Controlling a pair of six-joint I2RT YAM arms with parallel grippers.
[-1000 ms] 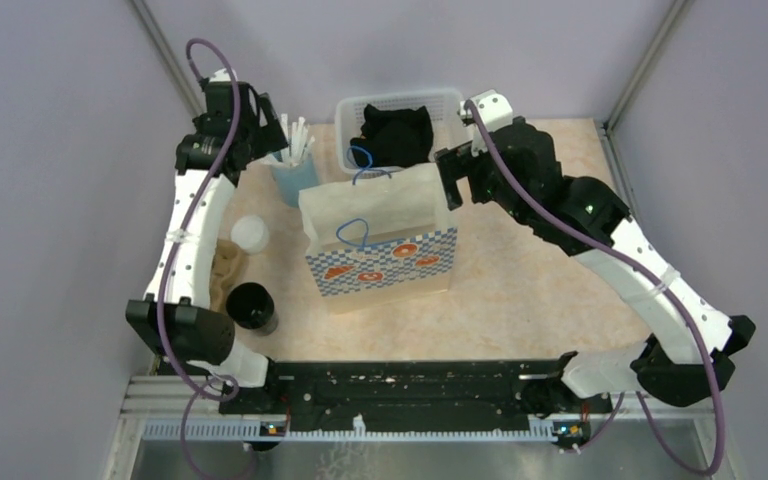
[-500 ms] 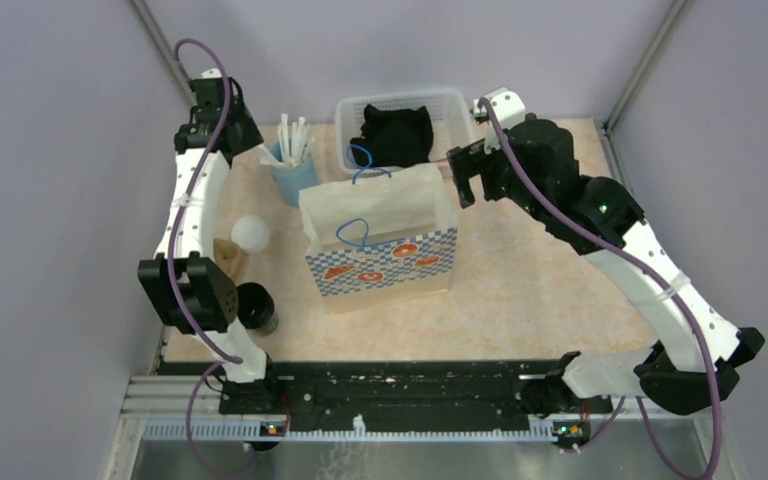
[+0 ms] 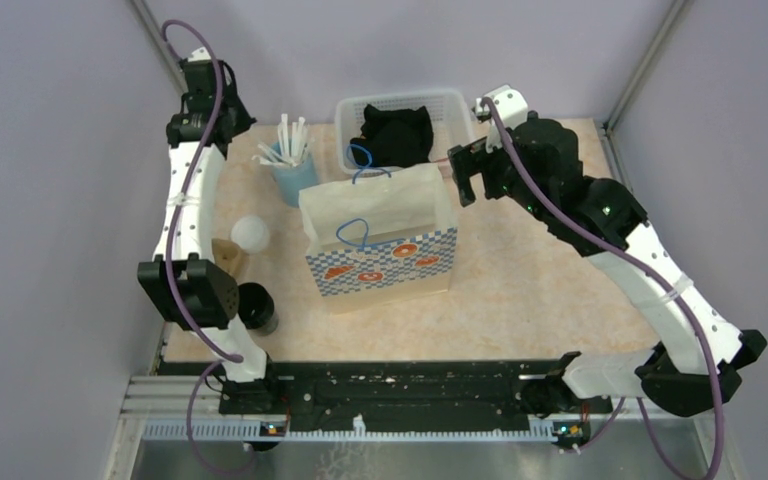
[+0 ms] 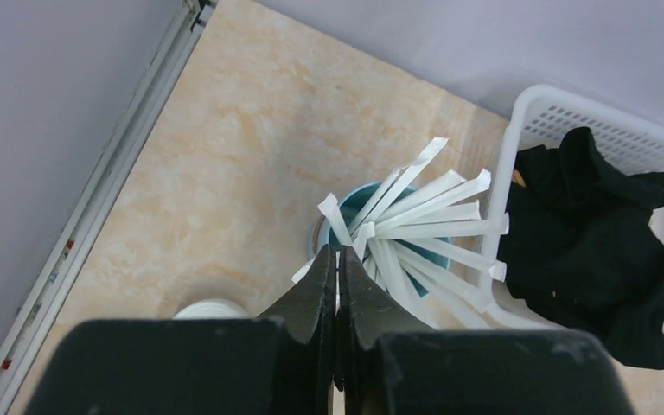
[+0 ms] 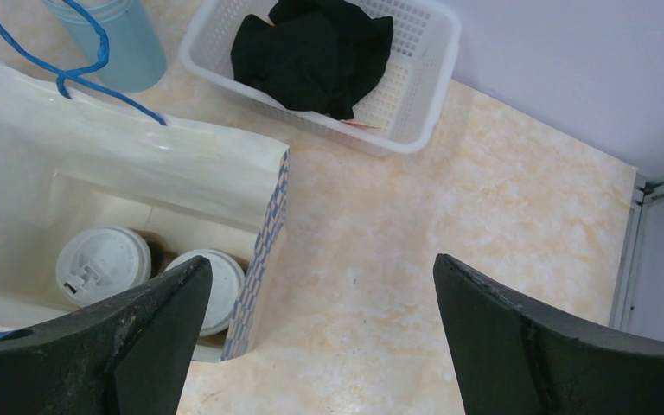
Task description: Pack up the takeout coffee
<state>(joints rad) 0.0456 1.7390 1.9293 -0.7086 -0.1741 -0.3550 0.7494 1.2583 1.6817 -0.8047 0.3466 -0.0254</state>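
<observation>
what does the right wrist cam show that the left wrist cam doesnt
Only the right wrist view: the open paper bag with two white-lidded cups standing inside, seen at the left, partly behind one of the widely spread right fingers.
Only the left wrist view: the paper-wrapped straws fanning out of the blue cup, a white lid partly hidden, and the left fingers closed together.
Both: the white basket holding the black cloth, and that blue cup.

The left gripper [image 4: 338, 252], jaws pressed together, is pictured over a blue cup [image 4: 356, 197] of wrapped straws [image 4: 432, 232] beside a basket [image 4: 527, 112].
</observation>
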